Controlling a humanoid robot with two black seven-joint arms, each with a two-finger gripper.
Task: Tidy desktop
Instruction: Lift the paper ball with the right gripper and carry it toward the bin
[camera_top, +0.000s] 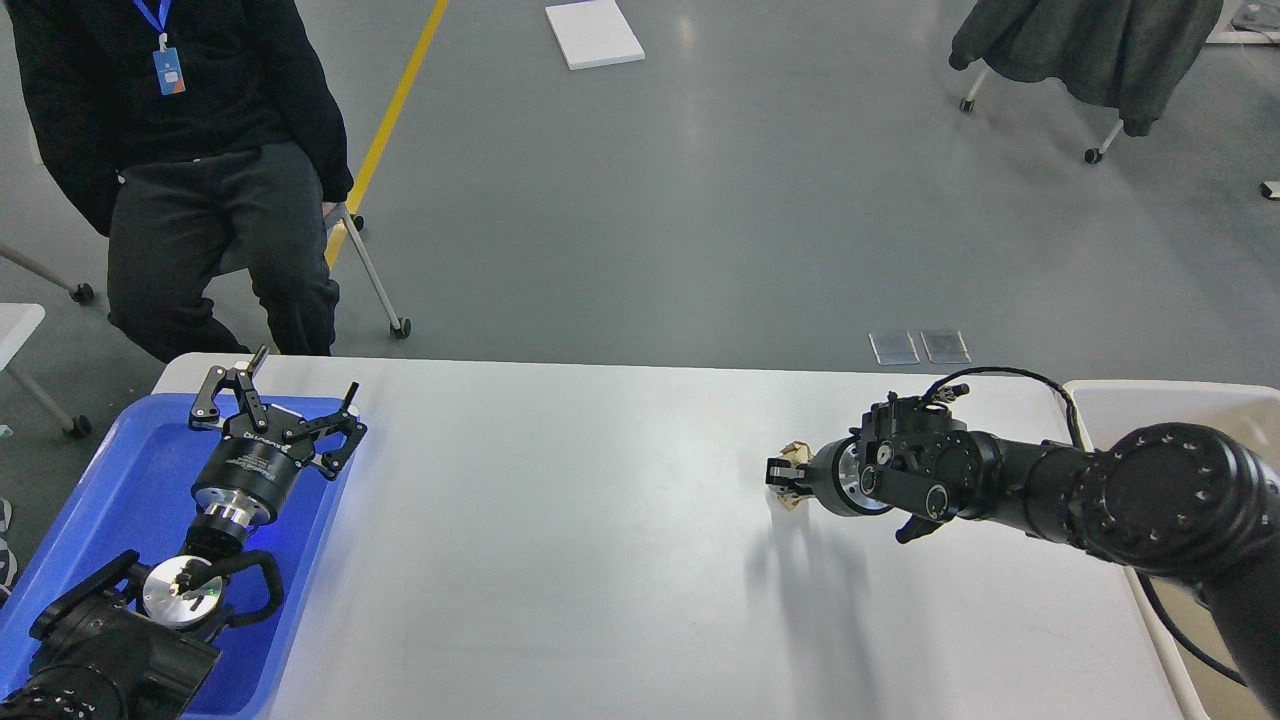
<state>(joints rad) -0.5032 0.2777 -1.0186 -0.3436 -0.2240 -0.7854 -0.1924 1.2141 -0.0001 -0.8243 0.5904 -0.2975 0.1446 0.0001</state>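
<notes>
Smooth white-grey rectangular worktop (600, 520) on grey floor (700, 200), left end effector (275, 405) spread over blue plastic tray (120, 500) at worktop's left, right end effector (785, 478) pinching crumpled tan paper scrap (796, 452) above worktop's right half.

Table (600, 520): spans the middle before me.
Tray (120, 480): on the table's left end, under my left hand (275, 405).
Bin (1170, 405): just beside the table's right edge.
Right hand (785, 478): over the table's right part, around a small crumpled scrap (795, 452).
Seated person (190, 170): behind the table's left corner.
</notes>
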